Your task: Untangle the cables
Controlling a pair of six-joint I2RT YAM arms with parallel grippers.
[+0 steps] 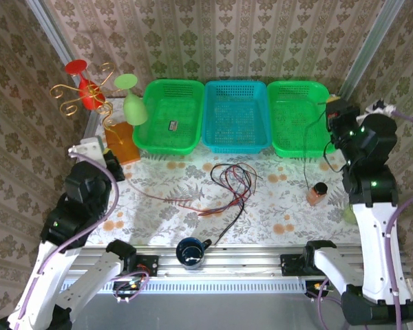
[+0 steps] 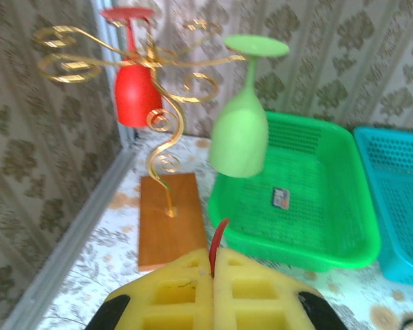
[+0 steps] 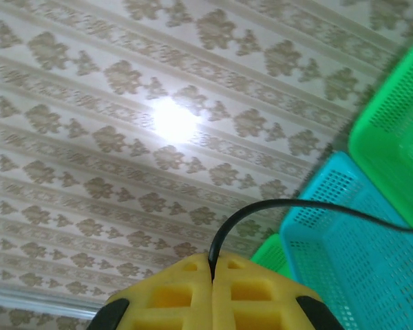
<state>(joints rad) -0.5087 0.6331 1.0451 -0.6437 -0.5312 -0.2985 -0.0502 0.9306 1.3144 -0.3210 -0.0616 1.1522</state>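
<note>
A loose tangle of black and red-brown cables point(image 1: 230, 182) lies mid-table in front of the blue basket. One red-brown cable point(image 1: 158, 198) runs from the tangle leftwards to my left gripper point(image 1: 115, 165). In the left wrist view that gripper point(image 2: 213, 265) is shut on the red cable's end point(image 2: 219, 237), which sticks up between the yellow pads. My right gripper point(image 1: 334, 110) is raised at the far right over the green basket. It point(image 3: 212, 265) is shut on a black cable point(image 3: 261, 210), which hangs down point(image 1: 306, 151) towards the table.
Three baskets line the back: green point(image 1: 168, 115), blue point(image 1: 235, 115), green point(image 1: 299, 117). A gold wire rack on a wooden base point(image 1: 124, 143) holds a red glass point(image 1: 86, 89) and a green glass point(image 1: 132, 103). An orange bottle point(image 1: 317, 194) stands at the right, a dark cup point(image 1: 191, 251) at the front edge.
</note>
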